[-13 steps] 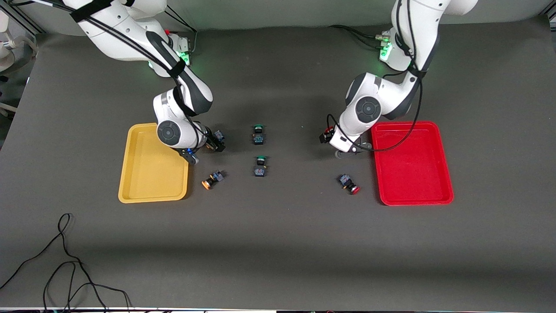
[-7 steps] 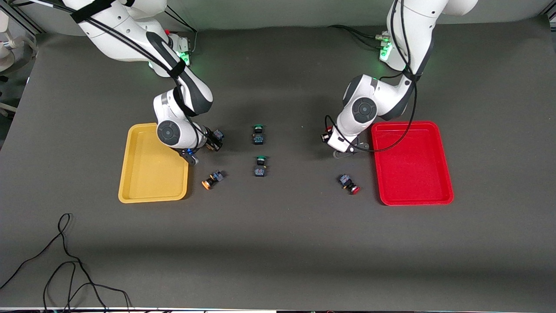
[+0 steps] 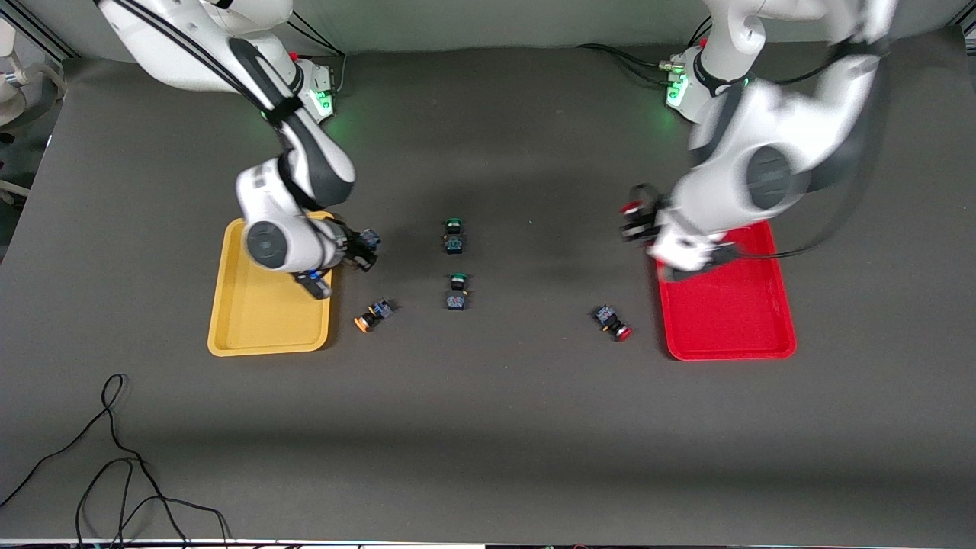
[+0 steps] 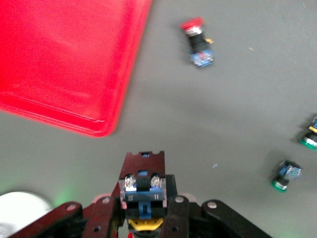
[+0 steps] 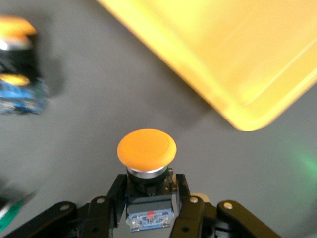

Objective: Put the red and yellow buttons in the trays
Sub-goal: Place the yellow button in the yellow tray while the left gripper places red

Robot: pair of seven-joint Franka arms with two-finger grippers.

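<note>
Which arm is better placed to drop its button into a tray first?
Left, probably: the left gripper, holding a red button, hangs at the red tray rim. The right gripper, with its orange button, sits just off the yellow tray.

Six buttons (image 3: pixel 614 322), two trays (image 3: pixel 267 313)

Two white Franka arms with dark grey joint bands, black cables strapped along them, green lights at their bases, black screw-studded grippers.
</note>
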